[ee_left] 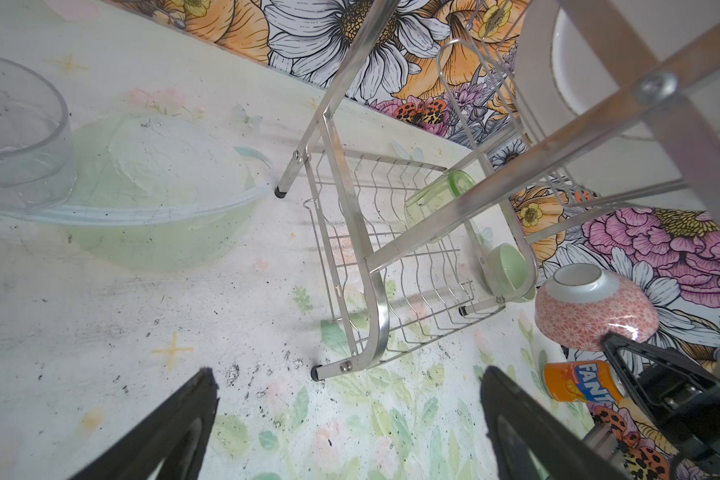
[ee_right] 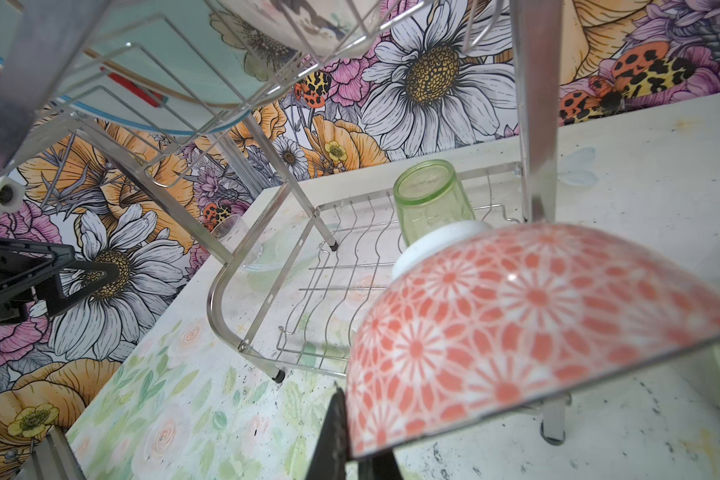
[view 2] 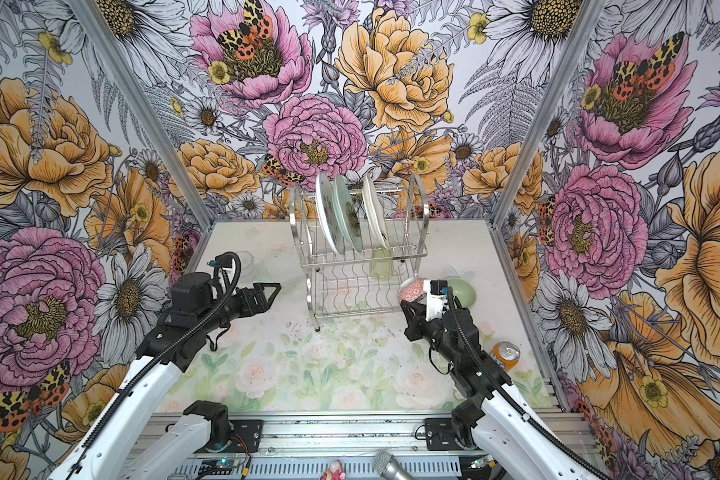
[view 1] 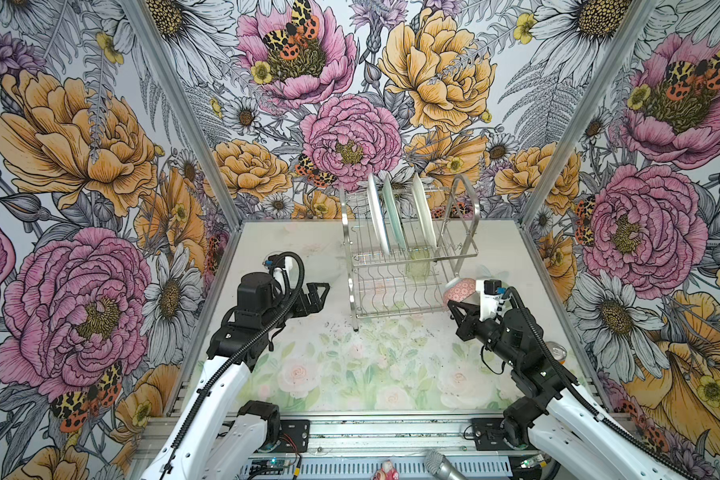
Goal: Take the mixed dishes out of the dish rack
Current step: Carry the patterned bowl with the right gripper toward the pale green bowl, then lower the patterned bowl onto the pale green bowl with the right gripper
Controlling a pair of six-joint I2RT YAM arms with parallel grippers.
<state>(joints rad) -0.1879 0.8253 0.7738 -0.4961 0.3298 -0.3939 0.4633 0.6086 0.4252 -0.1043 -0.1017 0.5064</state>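
Observation:
The chrome dish rack [view 1: 352, 282] [view 2: 308, 291] stands at the back middle of the table. Three plates [view 1: 378, 216] [view 2: 348, 216] stand upright in its upper shelf. A green tumbler [view 1: 417, 264] [ee_right: 431, 203] sits upside down on the lower shelf. My right gripper [view 1: 454, 305] [ee_right: 350, 399] is shut on the rim of a pink patterned bowl [view 2: 411, 289] [ee_right: 537, 324], held tilted just right of the rack's front corner. Left of the rack, my left gripper [view 1: 323, 291] [ee_left: 346, 382] hangs open above the table, holding nothing.
A pale green bowl [view 2: 462, 291] [ee_left: 508, 266] sits on the table right of the rack. A clear tumbler [ee_left: 17, 124] and a see-through greenish dish [ee_left: 154, 187] lie at the back left. An orange drink can [view 2: 506, 355] stands by the right wall.

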